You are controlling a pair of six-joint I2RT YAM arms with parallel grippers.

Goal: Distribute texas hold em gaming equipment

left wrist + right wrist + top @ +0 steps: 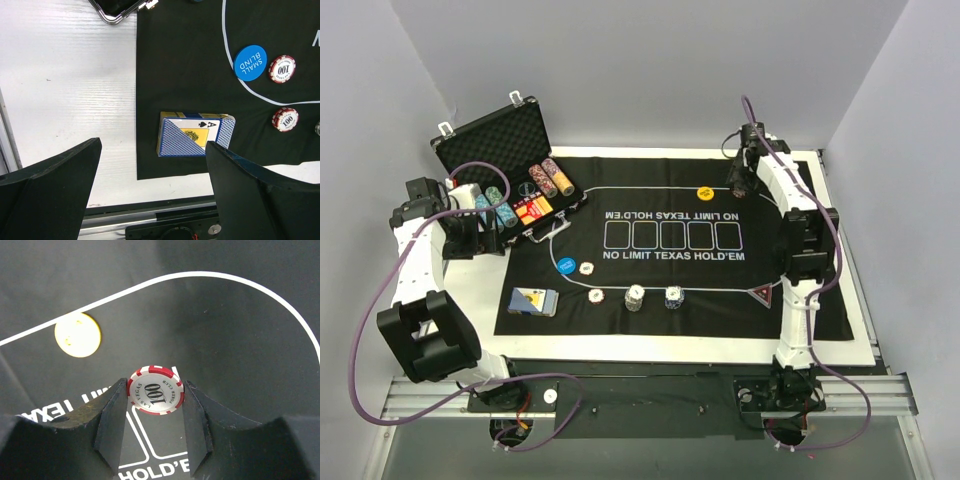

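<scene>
The right gripper (pixel 154 407) is clamped on a single red-and-white chip (pixel 155 390) marked 100. It pinches the chip by the rim on two opposite sides, with the face turned toward the wrist camera. The chip hangs above the printed oval (pixel 210 277), over its far right curve and not far from the yellow button (pixel 77 334), which lies close to the oval's line. A chip like this is probably light, rigid and smooth-edged. With only two narrow contact points on the rim it could pivot or slip, so it is best lowered flat and let go close to the felt. The left gripper (pixel 152 200) is spread wide and holds nothing. It hovers to the left of the blue-backed pack of cards (pixel 195 134), which lies outside the oval's near left curve. The blue small-blind button (pixel 250 62) sits on that curve. The pack looks stiff as a block, but I cannot tell whether it is boxed. If the cards are loose they may slide and fan out, so gripping across its two long edges seems safest.
</scene>
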